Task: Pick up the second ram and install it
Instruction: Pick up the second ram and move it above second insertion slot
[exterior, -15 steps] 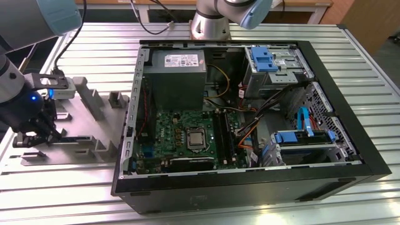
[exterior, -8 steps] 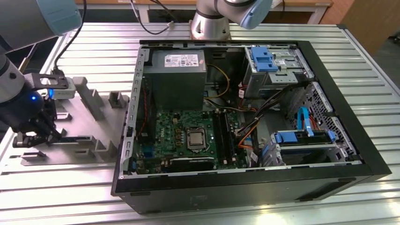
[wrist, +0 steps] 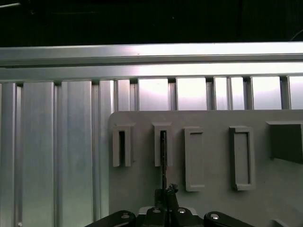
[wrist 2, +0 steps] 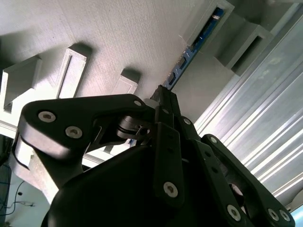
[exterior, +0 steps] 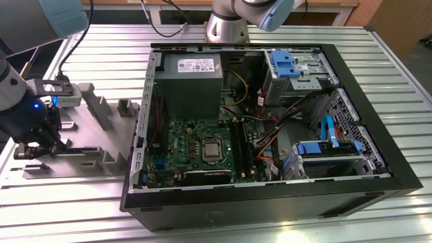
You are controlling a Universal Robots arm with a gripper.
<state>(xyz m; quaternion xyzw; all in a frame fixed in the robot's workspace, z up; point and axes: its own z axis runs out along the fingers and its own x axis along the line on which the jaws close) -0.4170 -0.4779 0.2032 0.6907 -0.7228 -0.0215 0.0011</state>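
One slim blue second ram [wrist 2: 191, 50], edge-up in grey fixture [wrist 2: 118, 33].

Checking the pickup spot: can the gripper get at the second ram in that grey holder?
Probably yes: the gripper sits right at the second ram, which stands on edge in the grey holder, with nothing between them.

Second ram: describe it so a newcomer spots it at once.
At the exterior view's left of the open PC case lies a grey fixture plate. In the second wrist view the second ram stands on edge on that plate, one end in the gripper. It is the only slim blue board; neighbouring blocks are plain grey.
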